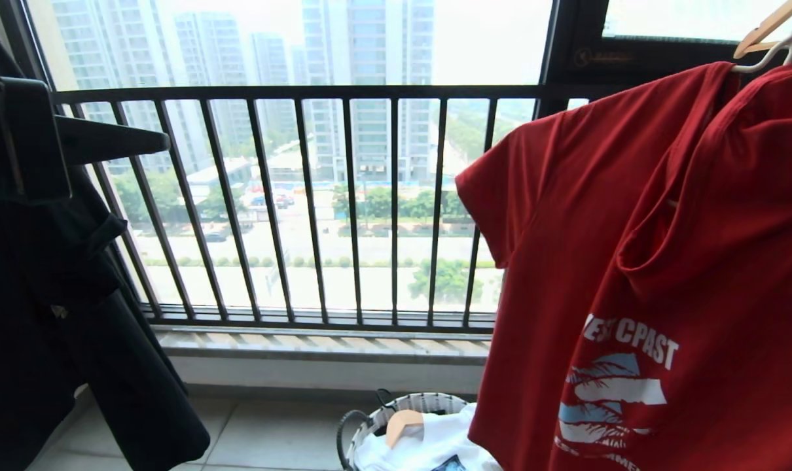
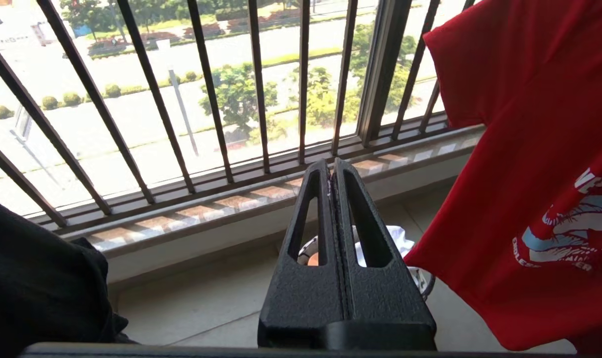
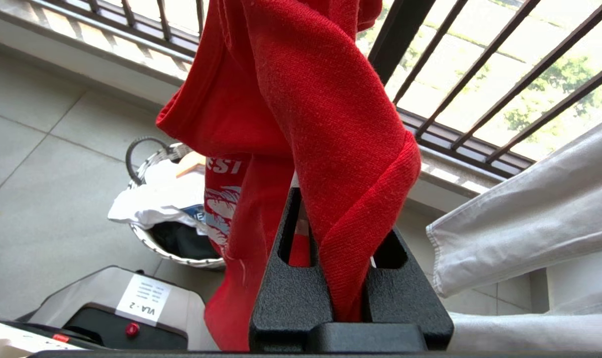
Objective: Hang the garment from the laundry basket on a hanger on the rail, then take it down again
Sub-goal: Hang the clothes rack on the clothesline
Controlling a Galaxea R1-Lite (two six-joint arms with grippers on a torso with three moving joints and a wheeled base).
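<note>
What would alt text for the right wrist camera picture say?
The right gripper is shut on a fold of the red T-shirt, which drapes down in front of a dark balcony railing. Below on the tiled floor stands a laundry basket holding white clothes.

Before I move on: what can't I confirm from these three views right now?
- Rail: in no view. In the head view the top edge cuts off the hook of the white hanger, so whether it hangs on anything is unknown.
- Right hand: absent from the head view; in its wrist view the red T-shirt covers its fingertips.
- Laundry basket: cut off by the head view's bottom edge, partly behind the left hand in the left wrist view.
</note>
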